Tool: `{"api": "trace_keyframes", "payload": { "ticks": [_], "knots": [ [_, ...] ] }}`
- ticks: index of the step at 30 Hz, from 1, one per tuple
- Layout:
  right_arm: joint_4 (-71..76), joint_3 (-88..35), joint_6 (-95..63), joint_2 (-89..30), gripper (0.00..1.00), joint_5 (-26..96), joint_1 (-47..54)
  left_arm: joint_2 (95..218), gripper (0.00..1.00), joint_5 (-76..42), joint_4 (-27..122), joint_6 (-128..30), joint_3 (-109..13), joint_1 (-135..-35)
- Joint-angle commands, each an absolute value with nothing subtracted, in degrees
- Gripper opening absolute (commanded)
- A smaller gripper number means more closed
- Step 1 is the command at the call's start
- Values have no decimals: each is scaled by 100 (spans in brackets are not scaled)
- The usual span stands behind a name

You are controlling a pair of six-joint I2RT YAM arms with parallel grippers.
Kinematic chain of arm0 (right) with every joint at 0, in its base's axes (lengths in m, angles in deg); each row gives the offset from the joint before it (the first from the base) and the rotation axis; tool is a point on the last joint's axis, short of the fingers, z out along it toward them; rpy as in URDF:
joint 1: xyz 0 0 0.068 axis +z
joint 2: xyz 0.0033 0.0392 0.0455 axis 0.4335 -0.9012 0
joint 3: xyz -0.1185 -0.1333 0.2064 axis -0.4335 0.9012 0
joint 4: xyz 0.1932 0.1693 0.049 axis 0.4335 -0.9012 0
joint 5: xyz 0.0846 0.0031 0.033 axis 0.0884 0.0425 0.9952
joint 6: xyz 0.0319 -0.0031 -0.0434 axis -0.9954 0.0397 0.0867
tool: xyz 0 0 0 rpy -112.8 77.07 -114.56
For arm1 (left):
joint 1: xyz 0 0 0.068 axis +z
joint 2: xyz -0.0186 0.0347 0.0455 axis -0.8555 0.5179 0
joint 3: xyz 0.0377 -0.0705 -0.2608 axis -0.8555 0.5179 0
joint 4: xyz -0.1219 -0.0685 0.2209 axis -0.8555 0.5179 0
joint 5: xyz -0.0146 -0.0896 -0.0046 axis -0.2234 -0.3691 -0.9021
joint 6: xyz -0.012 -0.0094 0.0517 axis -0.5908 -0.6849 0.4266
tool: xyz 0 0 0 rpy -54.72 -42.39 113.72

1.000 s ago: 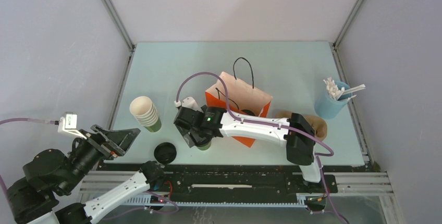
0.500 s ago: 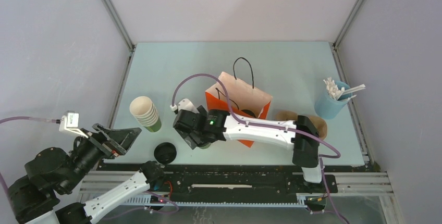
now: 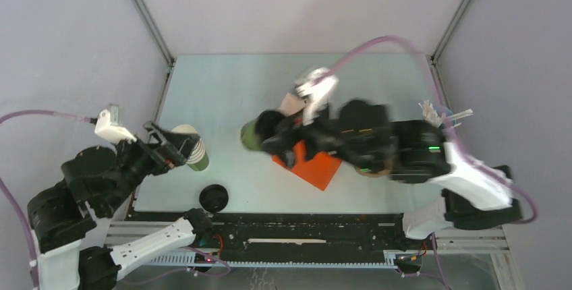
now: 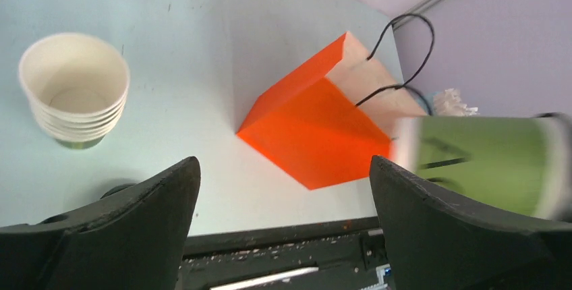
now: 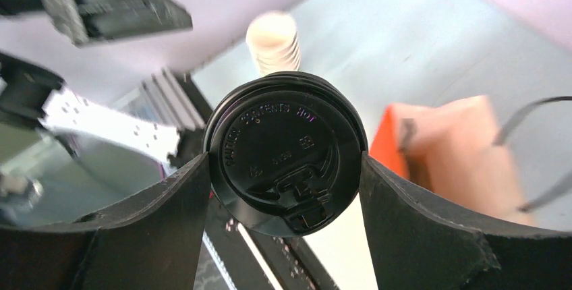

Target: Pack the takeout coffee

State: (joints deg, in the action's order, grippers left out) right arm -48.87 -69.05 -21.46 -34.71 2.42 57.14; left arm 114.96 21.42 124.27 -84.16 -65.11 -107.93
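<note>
Edges: the worktop (image 3: 222, 88) is pale blue-green and walled on three sides. Metal posts stand at the two far corners, and a black rail runs along the bottom of the top view.

Open room: the whole upper band behind the orange bag (image 4: 317, 128), plus a strip at centre left between the bag and the cup stack (image 4: 74, 91). Right centre is crowded, with the blurred right arm lying across the bag and white stirrers (image 3: 432, 110) showing at the right edge. A loose black lid (image 3: 214, 197) lies flat near the bottom rail, left of centre.

The takeout coffee (image 3: 251, 135) is held clear of the worktop on its side, just left of the bag in the top view and apart from the stack. Its long axis runs roughly left-right there. The base points left, and the wider capped end faces the right arm's wrist. The left wrist view agrees: the body lies horizontal at the right of the frame, motion-blurred and flaring to the right.

Look: olive-green tapered paper wall with a dark mark. Its cap (image 5: 276, 135) is round, black and glossy, with embossed lettering and a sip tab on its lower side.

The right tool (image 5: 284, 168) clamps the cup, one finger on either side. The left tool (image 4: 283, 165) is spread wide with nothing between its fingers, at left centre of the top view next to the stack.

The bag stands upright with its mouth open and black cord handles up.
</note>
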Motion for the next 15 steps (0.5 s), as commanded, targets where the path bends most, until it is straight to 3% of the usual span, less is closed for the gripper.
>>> {"api": "trace_keyframes", "payload": {
  "ticks": [1,4,7,11,15],
  "knots": [
    [-4893,-7094,-1957,-2394,57,-475,5478,12828,100,2064,11591,-7871,-7236,-10651],
    [-4975,-6949,-2007,-1810,57,-352,4954,13978,96,-20,11138,-7625,-7614,-9218],
    [-5233,-6702,-2001,-1446,57,-46,4220,14932,90,-1265,10422,-7342,-7891,-8861],
    [-5345,-6292,-2011,-1127,57,578,3216,16331,90,-1949,10451,-6924,-8962,-8867],
    [-5529,-6127,-2020,-1061,57,1130,2400,17480,79,-1724,11248,-6475,-9997,-9029]
  ]
}}
